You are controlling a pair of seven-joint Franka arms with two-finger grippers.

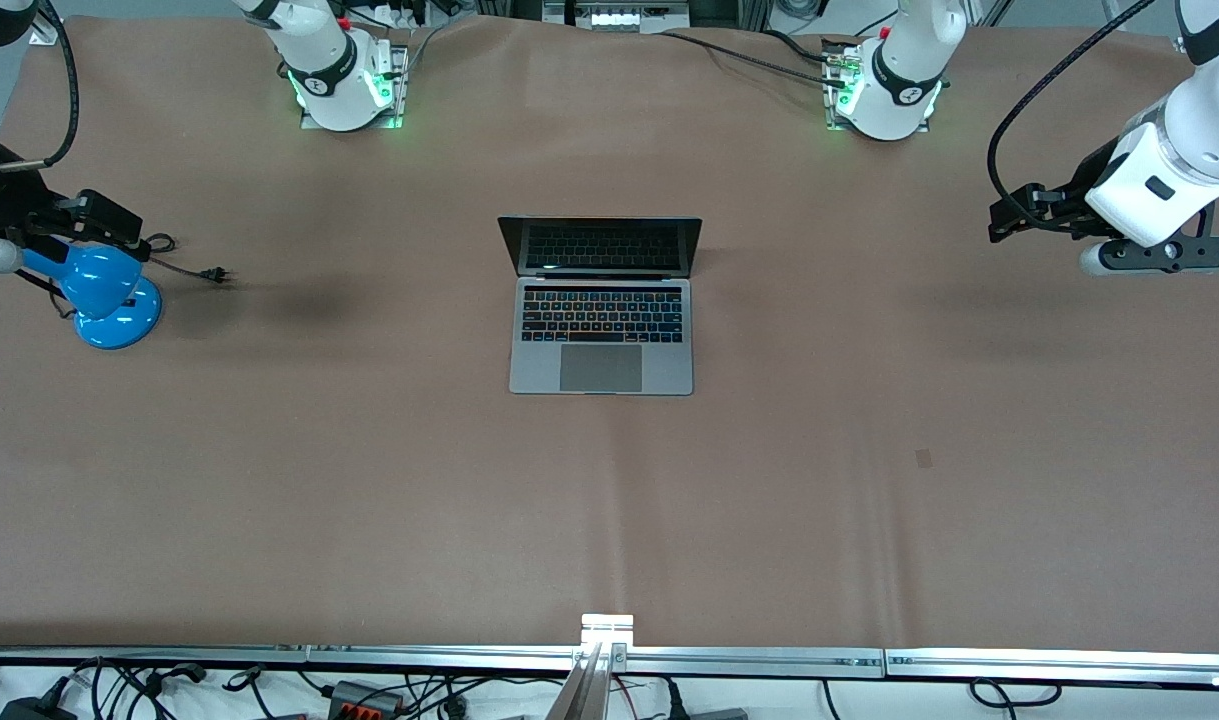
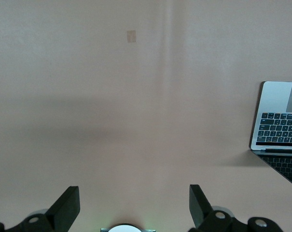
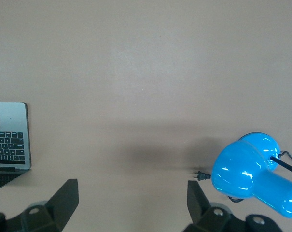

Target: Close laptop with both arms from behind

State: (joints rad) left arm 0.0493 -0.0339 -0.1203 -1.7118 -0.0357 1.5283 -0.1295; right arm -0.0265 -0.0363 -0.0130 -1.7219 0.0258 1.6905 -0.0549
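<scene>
One open laptop [image 1: 601,335] sits mid-table [image 1: 869,520], key legends too small to read. Left gripper [image 2: 134,208] and right gripper [image 3: 132,205] hang spread-fingered and empty above opposite table ends, the right by one blue desk lamp [image 1: 104,295].

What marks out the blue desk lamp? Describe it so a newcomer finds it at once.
Start at the open laptop in the middle of the brown table, then go toward the right arm's end. There, beneath the raised right gripper, sits the blue desk lamp, its unplugged black cord and plug lying beside it. It is the only glossy, bright blue thing here.
</scene>
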